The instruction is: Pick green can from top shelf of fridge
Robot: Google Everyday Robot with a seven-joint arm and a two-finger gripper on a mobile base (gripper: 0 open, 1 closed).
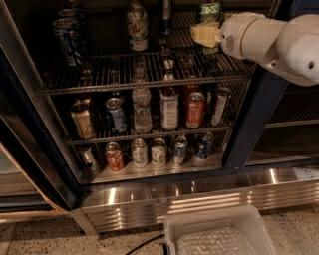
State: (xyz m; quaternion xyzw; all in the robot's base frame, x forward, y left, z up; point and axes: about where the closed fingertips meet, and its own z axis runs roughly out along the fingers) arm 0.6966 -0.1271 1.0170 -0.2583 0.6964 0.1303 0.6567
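Observation:
The green can (210, 11) stands upright at the right of the top shelf (99, 74) of the fridge (249, 114), whose door is open. My gripper (206, 35), pale yellow at the end of a white arm coming in from the right, is at the can's lower half and covers most of it. Only the can's upper part shows above the gripper. The can's base shows below the gripper.
A whitish can (137, 27), a dark bottle (166, 17) and blue-and-white striped cans (67, 37) also stand on the top shelf. The lower rack (149, 132) holds bottles and cans, with more cans on the bottom. A clear plastic tray (219, 234) lies on the floor in front.

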